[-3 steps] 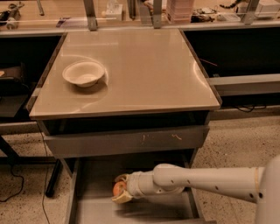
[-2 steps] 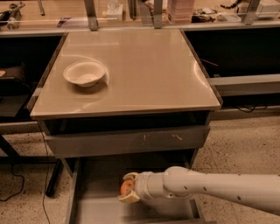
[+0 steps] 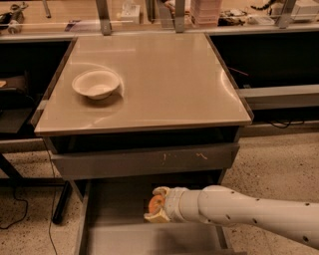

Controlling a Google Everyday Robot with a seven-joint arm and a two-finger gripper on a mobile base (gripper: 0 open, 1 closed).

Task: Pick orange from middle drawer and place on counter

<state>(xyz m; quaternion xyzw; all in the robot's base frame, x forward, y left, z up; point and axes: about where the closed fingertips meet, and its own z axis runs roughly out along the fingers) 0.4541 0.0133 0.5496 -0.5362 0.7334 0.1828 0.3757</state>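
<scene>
The orange [image 3: 156,203] is small and round and sits between the fingers of my gripper [image 3: 155,204], well above the floor of the pulled-out middle drawer [image 3: 112,229]. The gripper is shut on the orange, one pale finger above it and one below. My white arm [image 3: 249,211] reaches in from the lower right. The glossy beige counter [image 3: 159,79] lies above the drawers, with a closed grey drawer front [image 3: 144,160] under its edge.
A white bowl [image 3: 96,83] stands on the counter's left side. A cluttered wooden bench [image 3: 159,15] runs along the back. A speckled floor [image 3: 279,159] lies to the right, and a dark table leg and cable [image 3: 59,209] to the left.
My gripper with the orange has shifted a little to the right and up from the drawer floor, and the arm has drawn back toward the lower right.
</scene>
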